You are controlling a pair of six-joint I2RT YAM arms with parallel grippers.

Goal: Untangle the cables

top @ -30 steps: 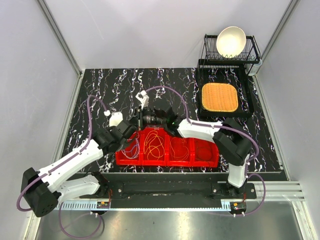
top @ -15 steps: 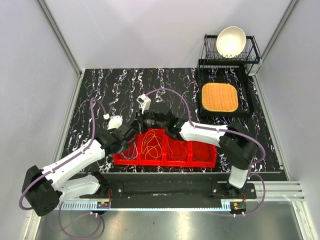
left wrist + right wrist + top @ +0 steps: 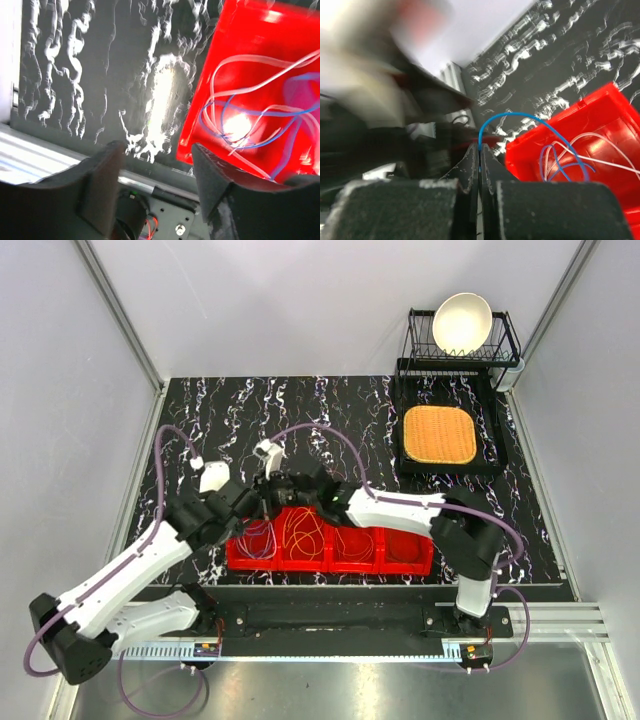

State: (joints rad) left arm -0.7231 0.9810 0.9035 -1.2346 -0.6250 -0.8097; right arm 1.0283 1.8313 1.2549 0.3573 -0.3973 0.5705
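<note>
A red tray (image 3: 405,552) with several compartments lies at the table's near edge. Blue and white cables (image 3: 257,538) fill its leftmost compartment. Orange and yellow cables (image 3: 303,530) lie in the one beside it. My right gripper (image 3: 480,149) is shut on a blue cable (image 3: 515,115) that arcs up out of the red tray (image 3: 600,115) and over its corner. It hovers above the tray's far-left corner (image 3: 275,492). My left gripper (image 3: 157,167) is open and holds nothing. It hangs just left of the tray (image 3: 250,30), where blue cable (image 3: 216,125) and white cable (image 3: 240,60) lie loose.
A black dish rack (image 3: 505,340) holding a white bowl (image 3: 462,322) stands at the back right. In front of it a woven mat (image 3: 438,433) lies on a black tray. Grey walls close in both sides. The metal rail (image 3: 330,618) runs along the near edge.
My left gripper has opened and drawn back to the left. The right gripper, still shut on the blue cable, has moved a little towards the table's near edge.
</note>
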